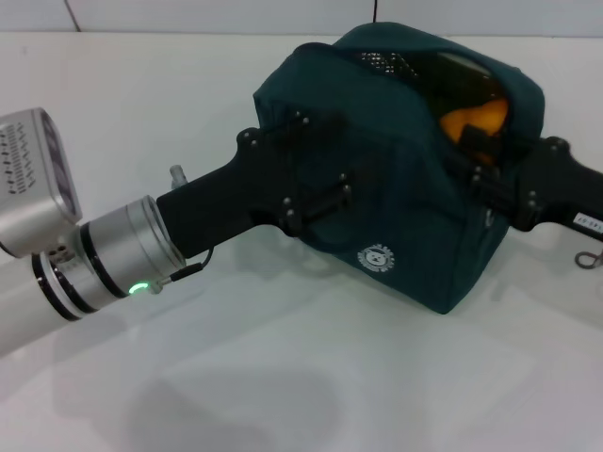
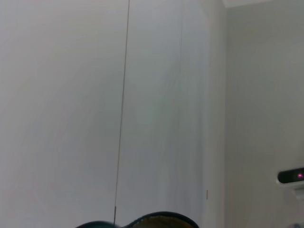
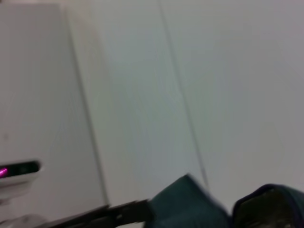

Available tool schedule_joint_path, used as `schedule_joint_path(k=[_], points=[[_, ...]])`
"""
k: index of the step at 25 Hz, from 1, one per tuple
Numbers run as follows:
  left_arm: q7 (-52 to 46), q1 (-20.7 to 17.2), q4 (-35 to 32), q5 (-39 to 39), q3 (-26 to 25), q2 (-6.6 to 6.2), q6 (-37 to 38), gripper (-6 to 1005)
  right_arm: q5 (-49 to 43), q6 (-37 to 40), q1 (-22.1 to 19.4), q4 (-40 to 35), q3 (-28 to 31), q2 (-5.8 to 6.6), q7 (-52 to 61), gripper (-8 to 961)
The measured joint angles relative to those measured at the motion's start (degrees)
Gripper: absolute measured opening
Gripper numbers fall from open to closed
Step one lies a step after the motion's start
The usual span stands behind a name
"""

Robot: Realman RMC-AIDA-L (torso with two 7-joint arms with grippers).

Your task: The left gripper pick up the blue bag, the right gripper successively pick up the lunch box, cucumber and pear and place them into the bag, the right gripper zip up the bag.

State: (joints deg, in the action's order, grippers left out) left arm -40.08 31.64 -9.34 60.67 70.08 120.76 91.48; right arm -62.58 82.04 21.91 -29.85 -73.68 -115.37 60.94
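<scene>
While the blue bag (image 1: 405,202) sits lifted and tilted at centre-right of the head view, the left hand (image 1: 316,193) comes in from the left, silver wrist and green light trailing behind, and presses against the bag's near-left face. Fingers look part open against the fabric there. Right hand (image 1: 480,155) comes in from the right edge, tip at the bag's open top rim, just beside the pear (image 1: 476,118); whether its fingers are open or closed I cannot tell. Pear shows orange inside the mouth, next to a dark green length that reads as the cucumber (image 1: 457,71). Silvery lining is visible at the back lip. Zipper is not drawn over that opening.

White bench (image 1: 283,377) has wide free area in front and to the left of the bag. Small metal ring (image 1: 589,257) lies on the bench near the right edge.

Left wrist view shows only a sliver of bag edge (image 2: 156,219); right wrist view catches teal fabric (image 3: 190,204).
</scene>
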Motion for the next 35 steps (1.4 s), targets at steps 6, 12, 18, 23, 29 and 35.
schedule_joint_path(k=[6,12,18,23,29,35], points=[[1.4,0.4,0.0,-3.3,0.0,0.0,-1.7,639,-1.0,1.5,1.0,-0.4,-3.5,0.08,0.0,424],[1.6,0.3,0.0,-5.2,-0.2,-0.24,-3.1,638,-2.5,5.0,2.1,-0.4,-5.4,0.12,-0.3,422],[2.7,0.4,0.0,-5.8,-0.1,-0.27,-4.2,638,-3.2,7.4,2.9,-0.5,-5.4,0.22,-0.4,420],[2.8,0.4,-0.1,-5.8,-0.2,-0.21,-4.3,638,-3.6,9.3,2.8,-0.9,-5.2,0.72,-1.0,417],[2.8,0.4,0.0,-6.0,-0.3,-0.26,-4.3,639,-3.9,17.8,-3.5,-4.7,1.1,2.47,-3.4,405],[2.8,0.2,0.0,-6.1,-0.3,-0.22,-4.3,639,-6.4,22.4,-7.8,-5.4,3.3,7.19,-2.8,394]])
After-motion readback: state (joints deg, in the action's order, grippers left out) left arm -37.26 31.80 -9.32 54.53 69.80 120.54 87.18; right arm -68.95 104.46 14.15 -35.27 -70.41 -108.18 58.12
